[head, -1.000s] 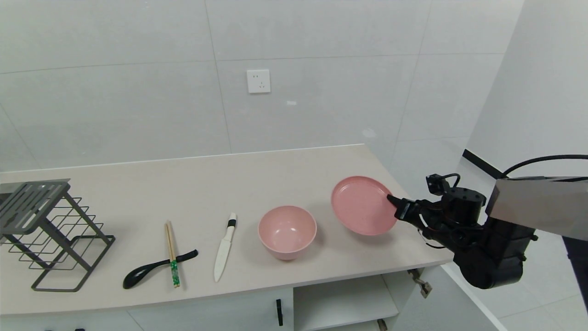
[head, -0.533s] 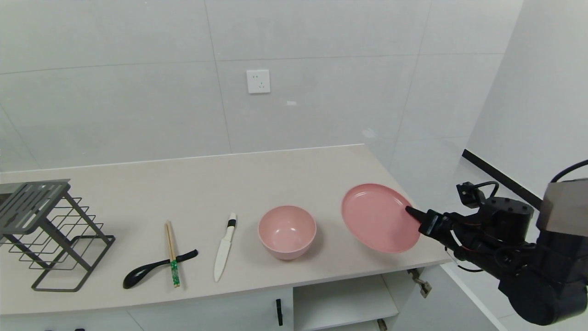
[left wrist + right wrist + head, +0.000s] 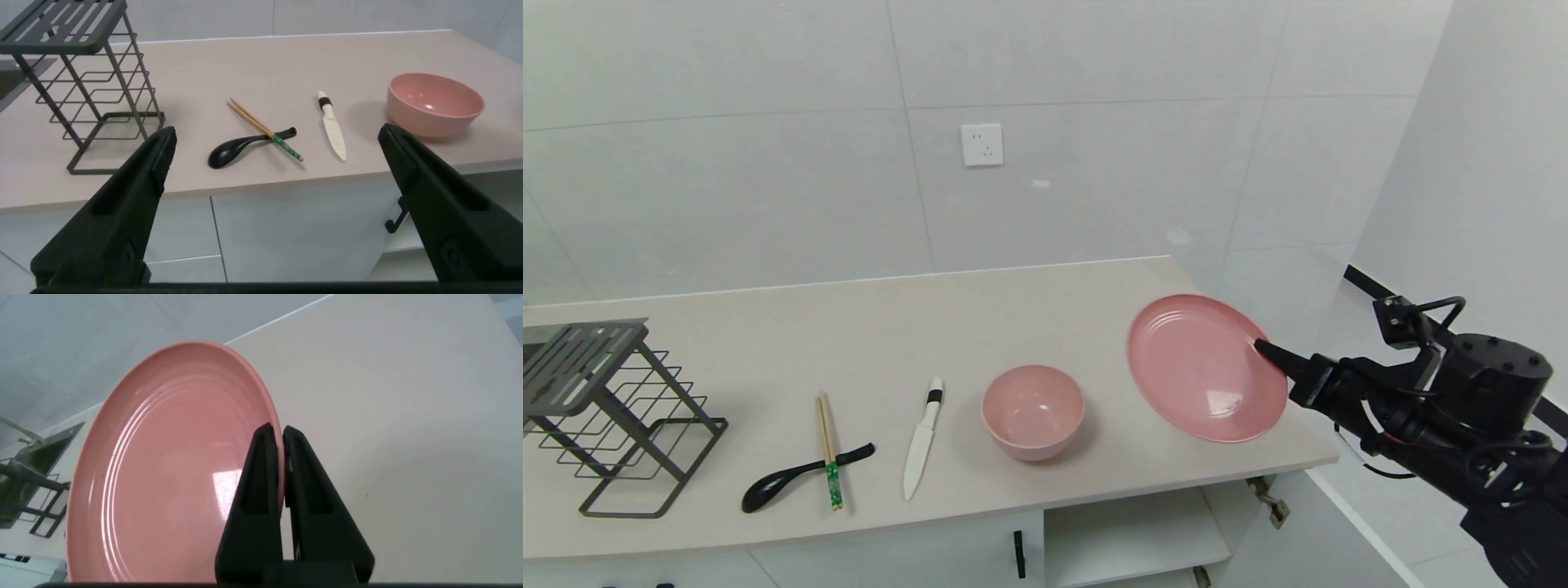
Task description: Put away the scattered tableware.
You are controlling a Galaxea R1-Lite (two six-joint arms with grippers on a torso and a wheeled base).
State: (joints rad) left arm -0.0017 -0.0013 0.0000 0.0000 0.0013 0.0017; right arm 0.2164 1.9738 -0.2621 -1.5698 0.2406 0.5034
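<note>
My right gripper [image 3: 1264, 349] [image 3: 277, 439] is shut on the right rim of the pink plate [image 3: 1202, 367] [image 3: 167, 461], holding it tilted above the counter's right end. A pink bowl [image 3: 1033, 410] [image 3: 435, 103] sits upright on the counter left of the plate. Further left lie a white knife [image 3: 922, 439] [image 3: 332, 134], a pair of chopsticks [image 3: 828, 449] [image 3: 265, 130] and a black spoon [image 3: 796, 475] [image 3: 242, 148] crossed under them. My left gripper [image 3: 274, 171] hangs open in front of the counter edge, facing these utensils, with nothing between its fingers.
A grey wire dish rack [image 3: 600, 408] [image 3: 80, 77] stands at the counter's left end. Below the counter edge [image 3: 1176, 486] a cabinet stands open with a shelf [image 3: 1135, 535]. A tiled wall with a socket [image 3: 982, 144] is behind.
My right gripper has carried the plate to the right and lifted it, tilting it more upright. The utensils, bowl and rack have not moved.
</note>
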